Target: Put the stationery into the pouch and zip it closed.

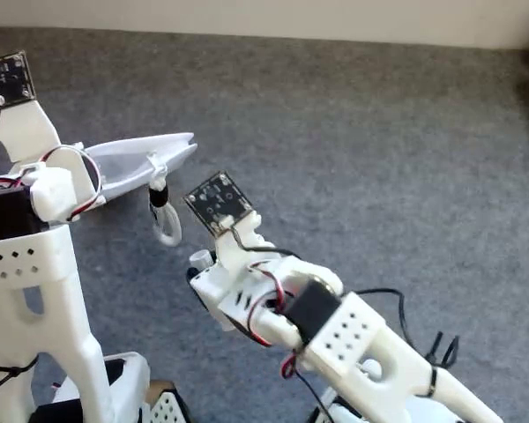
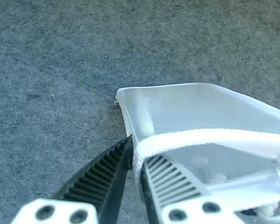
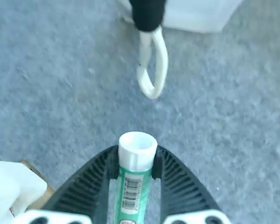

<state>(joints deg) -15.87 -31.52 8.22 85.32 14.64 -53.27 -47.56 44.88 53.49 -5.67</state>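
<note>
My left gripper (image 2: 133,148) is pinched almost closed on the white fabric rim of the pouch (image 2: 200,109), a translucent case with a fine mesh texture, held over the fuzzy grey carpet (image 1: 379,132). My right gripper (image 3: 136,154) clamps its ribbed black jaws around a glue stick (image 3: 132,189), a green cylinder with a round white cap. A white cord loop (image 3: 151,70) hangs from the pouch's black zip pull (image 3: 147,14), near the cap.

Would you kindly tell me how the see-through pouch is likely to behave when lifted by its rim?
The pouch looks thin and meshy, so probably light and floppy, sagging away from where the left gripper pinches its rim. Its cord loop looks loose and may swing or snag.
</note>
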